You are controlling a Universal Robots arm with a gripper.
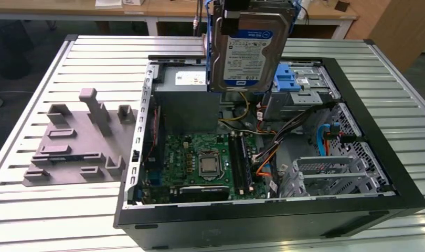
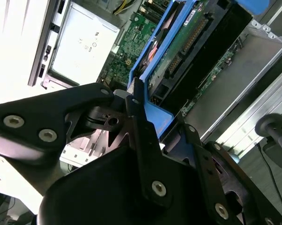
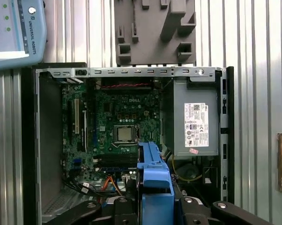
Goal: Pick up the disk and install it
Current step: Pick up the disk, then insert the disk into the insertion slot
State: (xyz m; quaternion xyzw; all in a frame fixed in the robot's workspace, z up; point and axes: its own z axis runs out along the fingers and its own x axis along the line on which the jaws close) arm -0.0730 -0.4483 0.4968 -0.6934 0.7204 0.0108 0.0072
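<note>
**A:** End effector, state?

**B:** The black gripper [image 2: 150, 119] is clamped on the disk [image 1: 247, 52], a flat silver-grey rectangular drive with a white-and-blue label and blue plastic rails. In the second wrist view its fingers [image 2: 136, 110] press on a blue rail at one end of the drive.

**A:** Disk position, referenced to the case?

**B:** It is held upright above the open black tower computer case [image 1: 268, 212], apart from it, with the label facing the exterior camera. In the exterior view it overlaps the far part of the case, across the gap between the power-supply box and the drive cage.

**A:** What lies inside the case, and what crowds that gap?

**B:** Counted:
- One green motherboard [image 1: 198, 152] carrying one square silver processor [image 1: 209, 165].
- One grey metal power-supply box [image 1: 188, 100] with a white sticker.
- One bare-metal drive cage [image 1: 304, 84] with a blue plastic latch.
- A loose bundle of black, yellow and orange cables [image 1: 286, 128], running between the box and the cage, below the disk.

**A:** Outside the case?

**B:** One grey moulded fixture plate [image 1: 80, 149] with raised blocks lies beside the case on the exterior view's left, well apart from the disk. Plate and case both sit on one slatted grey metal table [image 1: 30, 210].
</note>
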